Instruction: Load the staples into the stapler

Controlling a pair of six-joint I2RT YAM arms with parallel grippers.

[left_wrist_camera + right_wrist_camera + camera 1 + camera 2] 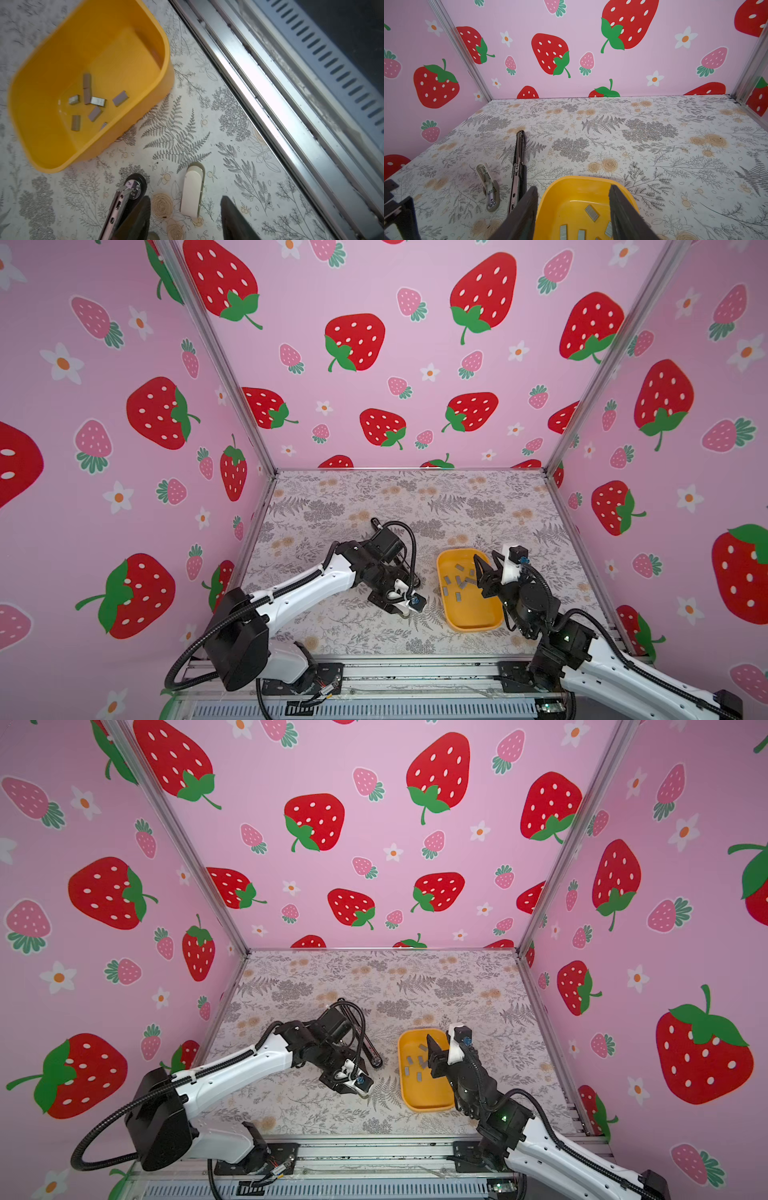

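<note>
Scene: a floral-print table (478,506) inside pink strawberry-patterned walls, with 2 robot arms reaching in from 6 o'clock.
Stapler (519,164): long, slim and black, with its metal staple channel showing. It lies flat just left of the table's middle and runs from 11 o'clock to 5 o'clock in both top views, mostly hidden by the left arm only in the top left one.
Staples (97,101): about 8 short grey strips lie loose in a yellow tray (124,52). The tray sits at 3 o'clock from the stapler, near it but apart.
Left claw (185,199): jaws apart, holding nothing. A small white-topped object (192,191) lies between its fingers, at 9 o'clock from the stapler's near end.
Right claw (573,188): jaws apart and empty, above the tray's 1 o'clock corner, with staples below it.
</note>
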